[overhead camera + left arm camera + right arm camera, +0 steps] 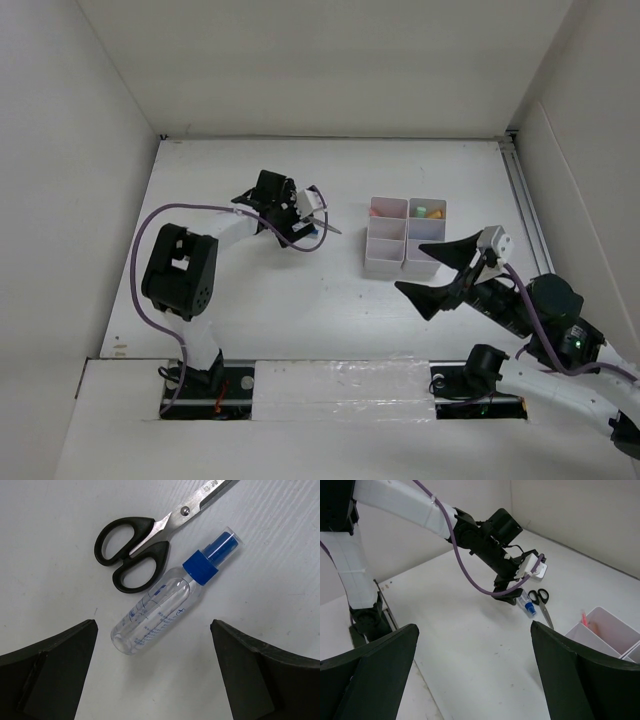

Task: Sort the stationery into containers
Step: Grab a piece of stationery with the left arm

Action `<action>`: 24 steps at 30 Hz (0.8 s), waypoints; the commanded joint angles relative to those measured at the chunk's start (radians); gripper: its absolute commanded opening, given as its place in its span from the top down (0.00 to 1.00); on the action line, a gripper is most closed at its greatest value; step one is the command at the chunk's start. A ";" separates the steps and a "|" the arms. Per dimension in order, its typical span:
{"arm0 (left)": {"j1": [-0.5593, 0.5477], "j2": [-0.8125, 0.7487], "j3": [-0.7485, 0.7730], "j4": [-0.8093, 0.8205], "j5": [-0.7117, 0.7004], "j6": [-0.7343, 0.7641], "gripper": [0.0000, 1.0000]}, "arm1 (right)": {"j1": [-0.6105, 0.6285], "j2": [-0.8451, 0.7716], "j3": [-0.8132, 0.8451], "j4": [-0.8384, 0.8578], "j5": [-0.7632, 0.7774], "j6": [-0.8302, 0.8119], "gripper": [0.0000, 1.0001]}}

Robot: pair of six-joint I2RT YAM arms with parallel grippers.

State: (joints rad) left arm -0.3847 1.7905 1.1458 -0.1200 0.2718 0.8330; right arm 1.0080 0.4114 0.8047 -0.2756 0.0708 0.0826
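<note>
Scissors [140,545], one black-handled steel pair, lay beside one clear cylindrical blue-capped bottle [160,607] ahead of my left gripper [154,629], fingers spread; my right gripper [475,630] gaped too.

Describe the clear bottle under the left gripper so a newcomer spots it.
Start at the white table, left of the white six-compartment organiser. Below the left gripper lies a clear plastic spray bottle beside black-handled scissors; only it has a blue collar.
</note>
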 commanded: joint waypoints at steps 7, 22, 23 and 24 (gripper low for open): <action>0.001 0.096 0.144 -0.072 0.064 0.071 0.01 | -0.003 0.007 -0.008 0.069 -0.025 -0.004 0.00; -0.008 0.130 0.108 -0.112 0.049 0.031 0.15 | -0.003 -0.046 -0.009 0.050 -0.016 -0.004 0.00; -0.008 0.130 0.108 -0.112 0.049 0.031 0.25 | -0.003 -0.046 -0.009 0.050 -0.016 -0.004 0.00; -0.008 0.130 0.117 -0.122 0.049 0.019 0.28 | -0.003 -0.046 -0.009 0.041 -0.016 -0.004 0.00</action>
State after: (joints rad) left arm -0.3862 1.9419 1.2835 -0.1822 0.3157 0.8616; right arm 1.0080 0.3725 0.8013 -0.2760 0.0586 0.0826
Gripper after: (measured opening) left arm 0.740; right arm 0.999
